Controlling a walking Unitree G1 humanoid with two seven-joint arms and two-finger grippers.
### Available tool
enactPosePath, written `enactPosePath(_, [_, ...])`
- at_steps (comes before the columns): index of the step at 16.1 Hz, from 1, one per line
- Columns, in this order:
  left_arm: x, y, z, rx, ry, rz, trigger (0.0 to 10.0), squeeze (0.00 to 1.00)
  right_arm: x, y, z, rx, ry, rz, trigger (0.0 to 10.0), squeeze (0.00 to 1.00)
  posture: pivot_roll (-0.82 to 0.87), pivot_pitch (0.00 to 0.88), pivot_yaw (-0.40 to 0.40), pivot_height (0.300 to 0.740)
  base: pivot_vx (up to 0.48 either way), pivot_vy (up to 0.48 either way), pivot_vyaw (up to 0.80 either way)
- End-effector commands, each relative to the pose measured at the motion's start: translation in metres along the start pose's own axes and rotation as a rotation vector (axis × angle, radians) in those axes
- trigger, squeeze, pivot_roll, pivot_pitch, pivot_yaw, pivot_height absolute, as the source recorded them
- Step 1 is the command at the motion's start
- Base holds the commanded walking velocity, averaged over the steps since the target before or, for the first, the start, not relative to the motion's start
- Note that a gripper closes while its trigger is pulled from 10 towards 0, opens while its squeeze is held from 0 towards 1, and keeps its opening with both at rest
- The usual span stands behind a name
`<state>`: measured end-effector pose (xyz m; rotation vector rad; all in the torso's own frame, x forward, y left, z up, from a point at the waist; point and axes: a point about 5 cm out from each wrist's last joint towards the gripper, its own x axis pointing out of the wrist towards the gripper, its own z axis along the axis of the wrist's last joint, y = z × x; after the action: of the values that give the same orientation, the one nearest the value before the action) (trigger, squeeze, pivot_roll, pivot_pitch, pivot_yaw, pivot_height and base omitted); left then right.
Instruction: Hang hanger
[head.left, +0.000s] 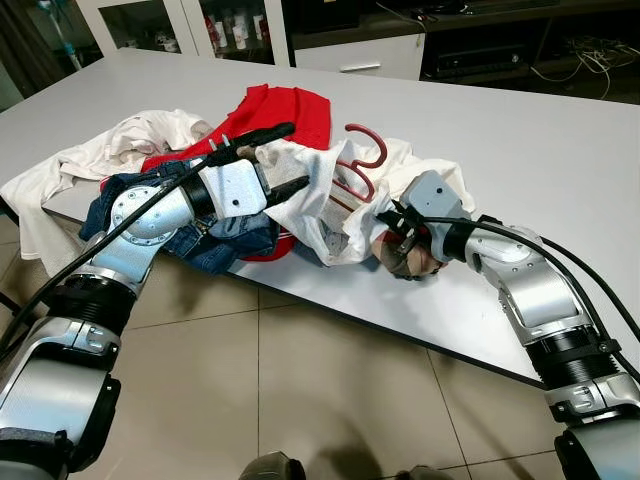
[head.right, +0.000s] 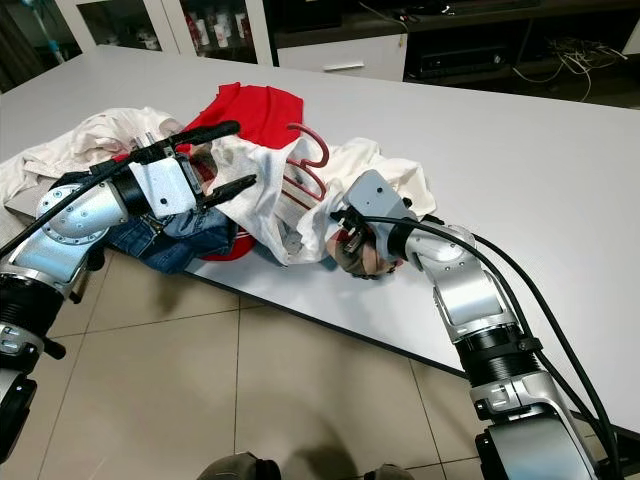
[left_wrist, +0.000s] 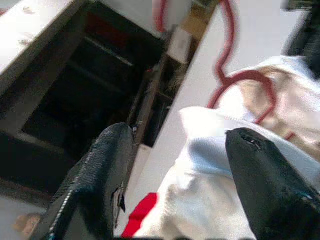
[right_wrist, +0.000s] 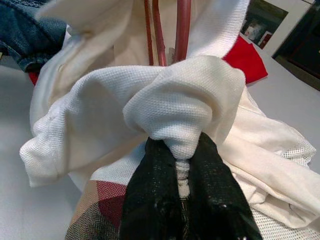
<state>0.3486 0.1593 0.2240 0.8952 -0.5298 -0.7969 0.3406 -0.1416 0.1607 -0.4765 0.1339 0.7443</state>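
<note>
The hanger (head.left: 362, 160) is a dark red one, thin-rodded with a curled hook, and it lies on the white table (head.left: 540, 150) with its hook poking up out of a white shirt (head.left: 330, 205) that is bunched around its lower part. No writing or label can be read on the hanger or on any of the clothes. The right gripper (right_wrist: 182, 200) sits at the near edge of that shirt, its two black fingers (right_wrist: 150, 200) pressed tight together on a twisted fold of the white knit cloth, with a patch of checked brown-and-red fabric (right_wrist: 97, 205) just under it. The left gripper (head.left: 270, 160) hovers on the other side of the hanger, fingers (left_wrist: 95, 185) spread wide apart and holding nothing, pointing across the shirt toward the hook. Behind the hanger lies a red garment (head.left: 285, 110), and beyond the left gripper from the hanger are a crumpled pair of blue jeans (head.left: 215, 240) hanging over the table edge and a cream garment (head.left: 110, 150) bunched in folds. Far behind the hanger stands a glass-fronted cabinet (head.left: 200, 25) with small bottles inside, too small to make out further.
</note>
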Motion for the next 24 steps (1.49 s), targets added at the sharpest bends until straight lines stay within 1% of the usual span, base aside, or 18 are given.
enactPosePath(1, [-0.003, 0.019, -0.003, -0.109, 0.008, 0.164, 10.0, 1.00, 0.001, -0.002, 0.006, -0.006, -0.019, -0.012, 0.0, 0.00, -0.10, 0.000, 0.103, 0.740, 0.000, 0.000, 0.00])
enactPosePath(2, [-0.003, 0.024, -0.004, -0.242, -0.007, 0.255, 10.0, 0.00, 0.002, -0.002, 0.008, 0.003, -0.031, -0.020, 0.0, 0.00, -0.10, 0.000, 0.103, 0.740, 0.000, 0.000, 0.00])
enactPosePath(3, [-0.004, 0.028, -0.004, -0.309, -0.021, 0.323, 10.0, 0.00, 0.002, -0.002, 0.009, 0.013, -0.040, -0.027, 0.0, 0.00, -0.10, 0.000, 0.100, 0.740, 0.000, 0.000, 0.00])
enactPosePath(4, [-0.011, 0.042, -0.004, -0.511, -0.094, 0.599, 10.0, 0.00, 0.003, -0.003, 0.012, 0.070, -0.071, -0.060, 0.0, 0.00, -0.10, 0.000, 0.100, 0.740, 0.000, 0.000, 0.00])
enactPosePath(5, [-0.014, 0.046, -0.004, -0.576, -0.121, 0.688, 10.0, 0.00, 0.003, -0.004, 0.013, 0.090, -0.081, -0.072, 0.0, 0.00, -0.10, 0.000, 0.099, 0.740, 0.000, 0.000, 0.00])
enactPosePath(6, [-0.023, 0.049, -0.003, -0.666, -0.144, 0.831, 10.0, 0.00, 0.002, -0.005, 0.014, 0.126, -0.102, -0.098, 2.4, 0.00, -0.10, 0.000, 0.094, 0.740, 0.000, 0.000, 0.00])
enactPosePath(7, [-0.034, 0.048, -0.008, -0.763, -0.128, 0.985, 10.0, 0.00, 0.002, -0.006, 0.015, 0.174, -0.122, -0.119, 10.0, 0.00, -0.09, 0.000, 0.091, 0.740, 0.000, 0.000, 0.00])
enactPosePath(9, [-0.052, 0.033, -0.017, -0.789, -0.007, 1.153, 10.0, 0.00, 0.002, -0.004, 0.015, 0.208, -0.132, -0.126, 10.0, 0.00, -0.09, 0.000, 0.088, 0.740, 0.000, 0.000, 0.00])
enactPosePath(10, [-0.057, 0.026, -0.019, -0.795, 0.041, 1.201, 10.0, 0.00, 0.002, -0.004, 0.015, 0.217, -0.132, -0.127, 10.0, 0.00, -0.08, 0.000, 0.086, 0.740, 0.000, 0.000, 0.00])
enactPosePath(11, [-0.063, 0.004, -0.019, -0.863, 0.130, 1.263, 10.0, 0.00, 0.002, -0.009, 0.017, 0.240, -0.158, -0.155, 10.0, 0.00, -0.08, 0.000, 0.086, 0.740, 0.000, 0.000, 0.00])
enactPosePath(12, [-0.062, -0.004, -0.015, -0.882, 0.151, 1.253, 10.0, 0.05, 0.002, -0.013, 0.019, 0.236, -0.160, -0.173, 10.0, 0.00, -0.08, 0.000, 0.085, 0.740, 0.000, 0.000, 0.00])
enactPosePath(13, [-0.057, -0.013, -0.007, -0.916, 0.157, 1.228, 10.0, 0.20, 0.001, -0.018, 0.022, 0.239, -0.177, -0.194, 10.0, 0.00, -0.07, 0.000, 0.084, 0.740, 0.000, 0.000, 0.00])
enactPosePath(14, [-0.053, -0.018, -0.002, -0.936, 0.155, 1.208, 10.0, 0.20, 0.001, -0.021, 0.025, 0.241, -0.188, -0.206, 10.0, 0.00, -0.07, 0.000, 0.083, 0.740, 0.000, 0.000, 0.00])
enactPosePath(15, [-0.040, -0.028, 0.010, -0.939, 0.142, 1.136, 10.0, 0.18, 0.001, -0.027, 0.033, 0.237, -0.211, -0.226, 10.0, 0.00, -0.07, 0.000, 0.079, 0.740, 0.000, 0.000, 0.79])
enactPosePath(18, [-0.026, -0.034, 0.022, -0.888, 0.118, 1.061, 10.0, 0.16, 0.002, -0.034, 0.040, 0.235, -0.224, -0.258, 10.0, 0.00, -0.06, 0.000, 0.075, 0.740, 0.000, 0.000, 0.77])
enactPosePath(19, [-0.018, -0.037, 0.033, -0.839, 0.075, 0.990, 10.0, 0.06, -0.001, -0.046, 0.040, 0.243, -0.220, -0.338, 10.0, 0.00, -0.06, 0.000, 0.075, 0.740, 0.000, 0.000, 0.77])
enactPosePath(21, [-0.015, -0.040, 0.040, -0.829, 0.071, 0.956, 10.0, 0.05, -0.005, -0.055, 0.038, 0.249, -0.210, -0.411, 10.0, 0.00, -0.06, 0.000, 0.074, 0.740, 0.000, 0.000, 0.77])
enactPosePath(24, [-0.010, -0.042, 0.049, -0.800, 0.053, 0.912, 10.0, 0.00, -0.017, -0.076, 0.036, 0.235, -0.195, -0.599, 10.0, 0.00, -0.07, 0.000, 0.079, 0.740, 0.000, 0.000, 0.77])
